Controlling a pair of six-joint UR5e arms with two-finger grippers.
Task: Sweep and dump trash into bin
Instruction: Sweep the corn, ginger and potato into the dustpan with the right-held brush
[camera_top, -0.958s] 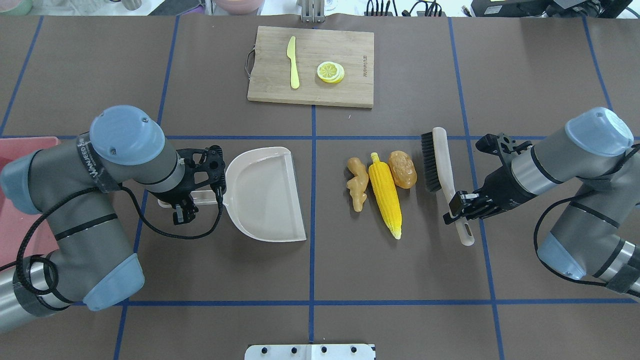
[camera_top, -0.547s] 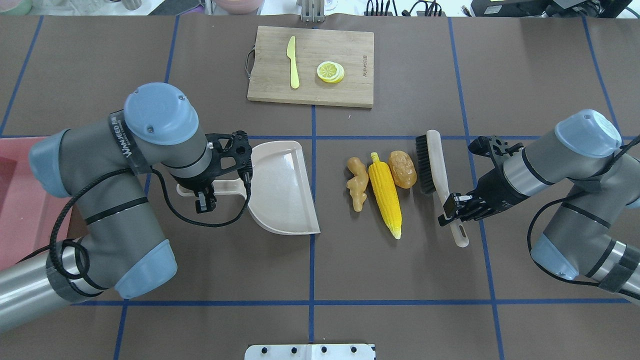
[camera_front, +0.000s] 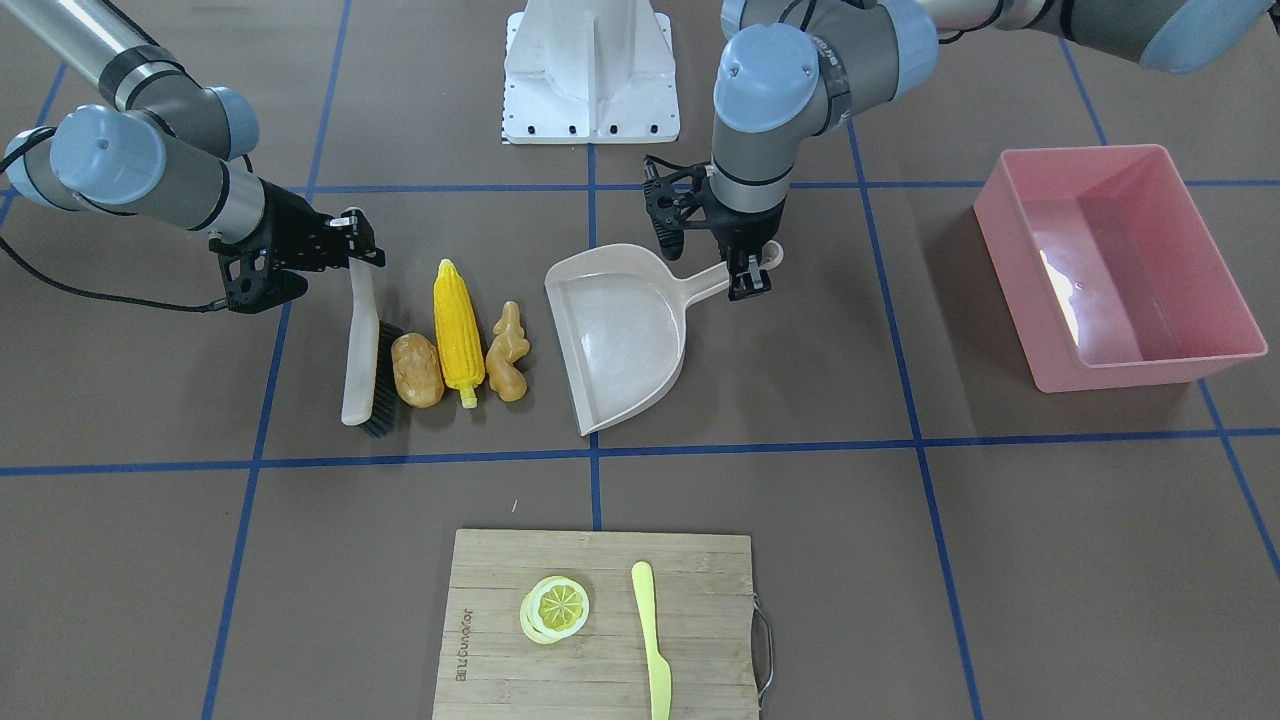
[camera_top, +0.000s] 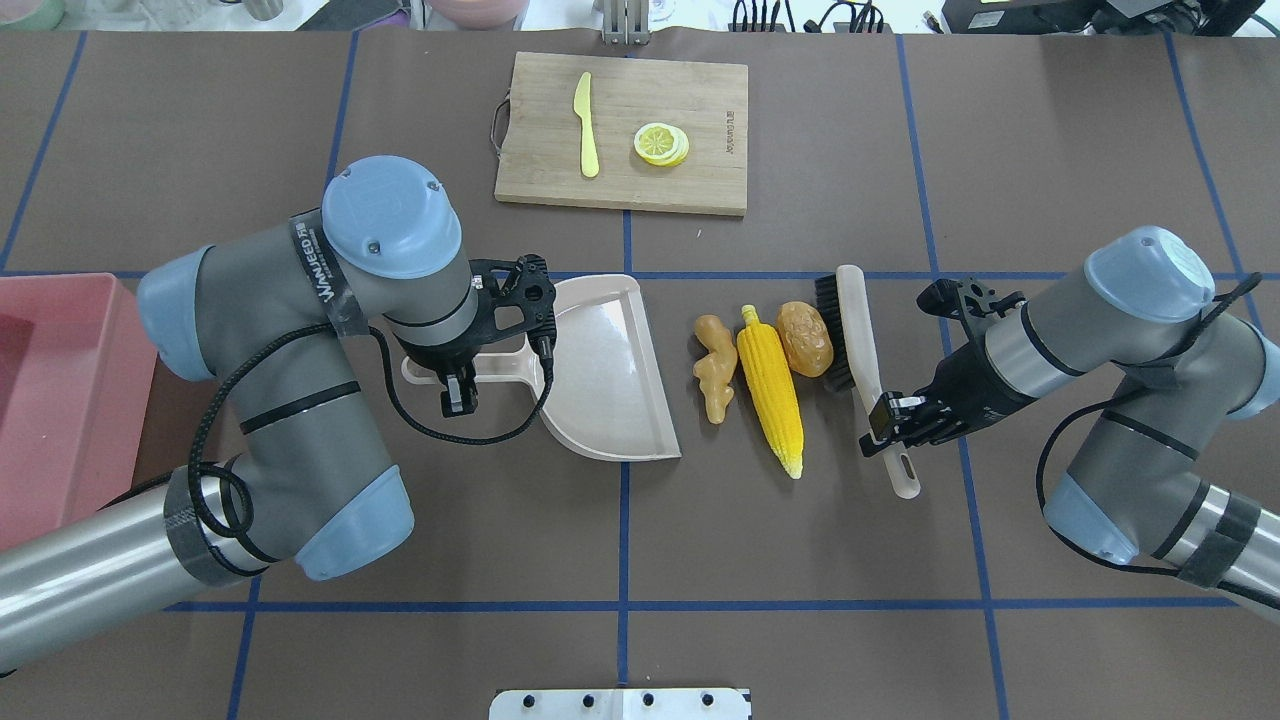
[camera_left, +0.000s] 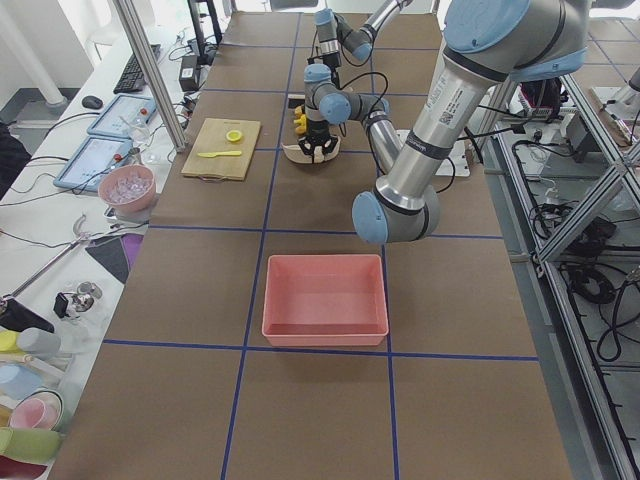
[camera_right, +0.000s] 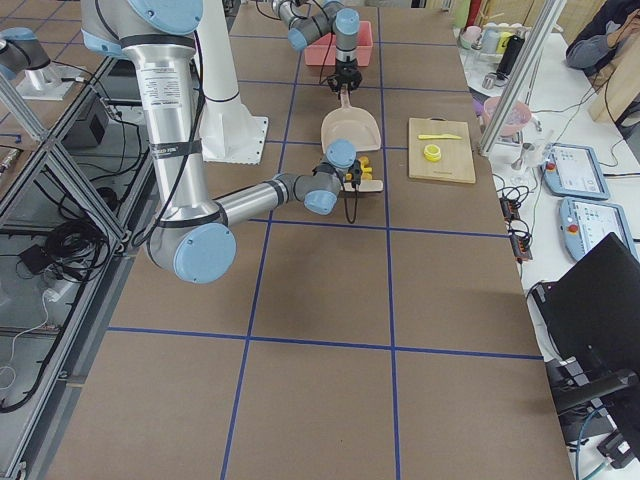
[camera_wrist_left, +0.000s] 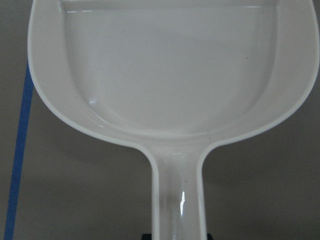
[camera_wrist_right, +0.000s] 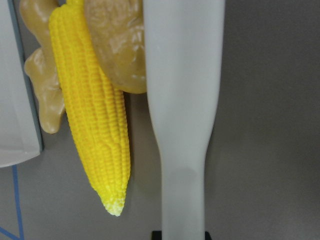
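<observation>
The trash lies in a row mid-table: ginger root (camera_top: 714, 365), corn cob (camera_top: 770, 390) and potato (camera_top: 805, 338). My right gripper (camera_top: 885, 425) is shut on the handle of a white brush (camera_top: 852, 320), whose black bristles touch the potato's right side. The right wrist view shows the brush partly hiding the potato (camera_wrist_right: 117, 45), with the corn (camera_wrist_right: 92, 110) beside it. My left gripper (camera_top: 458, 392) is shut on the handle of the beige dustpan (camera_top: 610, 370), whose open edge faces the ginger a short gap away. The pink bin (camera_top: 100, 290) sits at the far left.
A wooden cutting board (camera_top: 710, 90) at the far side carries a pale yellow knife (camera_top: 586, 125) and lemon slices (camera_top: 661, 144). My left arm's elbow reaches over the bin's right edge. The robot's base plate (camera_top: 620, 703) is at the near edge.
My left arm has slid the dustpan to the right, close to the ginger. My right arm has carried the brush left until its bristles reached the potato.
</observation>
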